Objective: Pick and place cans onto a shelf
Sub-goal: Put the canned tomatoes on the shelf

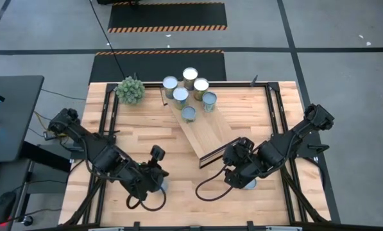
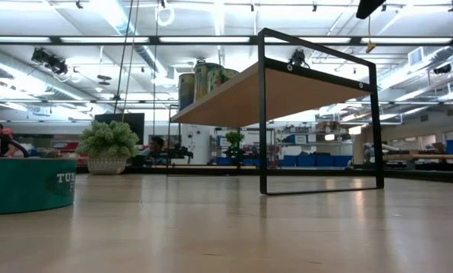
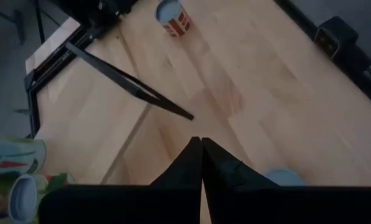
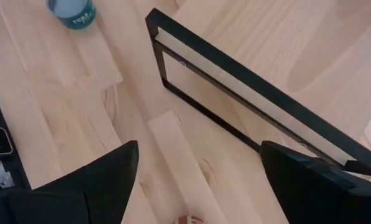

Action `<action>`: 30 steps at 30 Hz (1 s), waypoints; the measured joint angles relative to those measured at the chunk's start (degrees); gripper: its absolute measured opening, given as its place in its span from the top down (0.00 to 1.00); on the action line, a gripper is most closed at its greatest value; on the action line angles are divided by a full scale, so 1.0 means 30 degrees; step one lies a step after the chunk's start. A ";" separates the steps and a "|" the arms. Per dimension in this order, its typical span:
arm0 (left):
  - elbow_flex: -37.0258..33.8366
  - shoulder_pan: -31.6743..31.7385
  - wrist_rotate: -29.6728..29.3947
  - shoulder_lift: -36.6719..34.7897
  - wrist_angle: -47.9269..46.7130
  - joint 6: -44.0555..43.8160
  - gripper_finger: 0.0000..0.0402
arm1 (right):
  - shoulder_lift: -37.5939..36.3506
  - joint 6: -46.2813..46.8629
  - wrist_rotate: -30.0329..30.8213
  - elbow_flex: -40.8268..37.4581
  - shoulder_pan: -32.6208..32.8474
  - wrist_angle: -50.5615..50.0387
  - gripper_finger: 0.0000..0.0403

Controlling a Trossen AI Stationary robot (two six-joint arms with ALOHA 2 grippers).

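High view, L to R: plant ball (image 1: 130,90) sits at the counter's (image 1: 281,102) far-left corner. Left hand (image 1: 158,156) hangs high over the front-left part of the counter; left wrist view has its fingers (image 3: 185,163) pressed together, nothing between them, w/ a pale-topped can (image 3: 283,177) just beside them on the wood. Shelf (image 1: 207,131) runs diagonally thru the middle, dark-framed end (image 1: 212,156) nearest the right arm. Six cans on its far end: four in a cluster (image 1: 190,85) at the back, one (image 1: 209,101) to their right, one (image 1: 188,114) a bit further along the plank. Right hand (image 1: 237,174) hovers near the front-right, just off the shelf's framed end, fingers (image 4: 110,171) spread wide and empty; a can (image 1: 250,183) shows partly under that arm. Right wrist view catches a teal can (image 4: 71,11) across the counter. Low view: teal can (image 2: 27,193) close by at left, shelf (image 2: 287,87) raised on its frame
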 joint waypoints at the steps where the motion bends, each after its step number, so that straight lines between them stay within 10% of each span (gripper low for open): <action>1: -0.0195 0.0071 -0.0021 -0.0018 0.0105 0.0017 0.97 | 0.0000 0.0073 0.0024 -0.0046 0.0021 -0.0013 0.14; 30: -1.4904 -0.0313 -0.0159 -0.9026 0.9307 -1.0445 0.97 | -0.0007 0.0084 -0.0604 -0.0137 0.0610 -0.1057 0.14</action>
